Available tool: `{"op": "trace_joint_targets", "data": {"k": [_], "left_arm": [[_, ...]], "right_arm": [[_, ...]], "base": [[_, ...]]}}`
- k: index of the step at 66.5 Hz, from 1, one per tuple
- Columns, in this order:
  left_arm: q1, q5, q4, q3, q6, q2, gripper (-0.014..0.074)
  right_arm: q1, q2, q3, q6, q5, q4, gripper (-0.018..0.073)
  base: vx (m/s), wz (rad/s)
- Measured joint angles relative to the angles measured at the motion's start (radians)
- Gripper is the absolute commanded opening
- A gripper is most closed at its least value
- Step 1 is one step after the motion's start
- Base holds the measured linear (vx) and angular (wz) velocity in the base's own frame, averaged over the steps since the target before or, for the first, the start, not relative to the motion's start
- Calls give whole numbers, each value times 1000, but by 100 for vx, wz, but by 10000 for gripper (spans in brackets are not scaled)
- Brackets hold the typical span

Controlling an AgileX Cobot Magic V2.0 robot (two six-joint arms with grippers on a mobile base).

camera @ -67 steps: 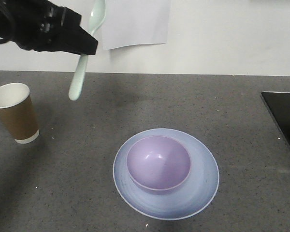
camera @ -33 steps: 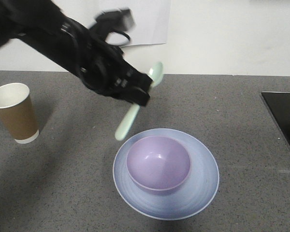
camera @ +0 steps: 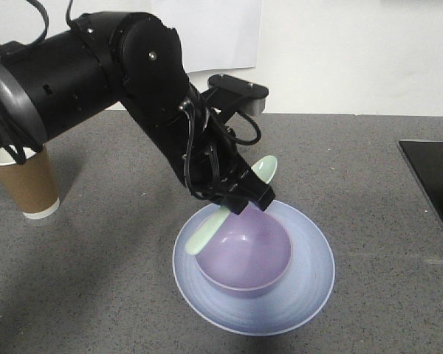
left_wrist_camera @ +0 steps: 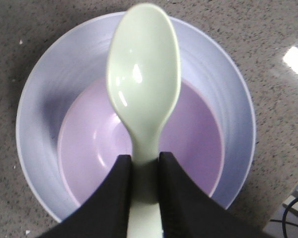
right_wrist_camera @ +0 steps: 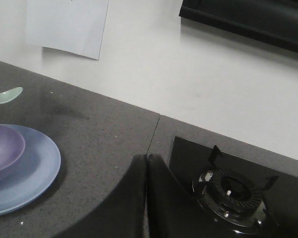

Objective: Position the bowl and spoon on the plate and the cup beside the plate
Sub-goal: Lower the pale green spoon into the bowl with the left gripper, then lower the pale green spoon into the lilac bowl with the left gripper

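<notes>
1. Left gripper (left_wrist_camera: pixel 144 198): jaws clenched on the handle of the spoon (left_wrist_camera: pixel 144 89), pinched low on the stem. The scoop sticks out beside the fingers, hollow side up toward the wrist camera.
2. Spoon hangs over the bowl (camera: pixel 244 251), tilted in the front view: handle end low by the near-left rim, scoop end high toward the back wall. Cannot tell whether the handle tip touches the rim.
3. Bowl sits on the plate (camera: pixel 310 284), roughly centred. Cup (camera: pixel 29 184) stands upright to the left, well apart from the plate and partly hidden by the arm.
4. Right gripper (right_wrist_camera: pixel 146 198): jaws pressed together on nothing, off to the side near the stove burner (right_wrist_camera: pixel 236 191), clear of the work.
5. Risks, as judgement only:
   - Letting go this high and tilted could make the light spoon bounce or slide out onto the counter (camera: pixel 369 169).
   - If the handle end catches the bowl's rim on the way down, it could tip or shove the bowl across the plate.
   - The grip is narrow on a rounded stem, so the spoon may pivot in the jaws.
   - The arm's elbow passes close to the cup, so a wide swing back could knock it over.
</notes>
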Motion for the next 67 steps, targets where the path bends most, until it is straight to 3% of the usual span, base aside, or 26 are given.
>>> {"op": "trace_joint_targets", "data": {"k": [13,44,54,67], "left_arm": [[0,1,-25,72,-3,2,-8],[-1,0,-25,75,-7,2,6],[-1,0,-25,75,-7,2,54],[-1,0,-43,75,-7,2,193]], "right_arm": [[0,0,0,0,8,0,-6],[0,0,0,0,13,1,-6],[0,0,0,0,15,1,-6],[0,0,0,0,15,1,-6]], "base": [[0,0],[0,0],[0,0],[0,0]]}}
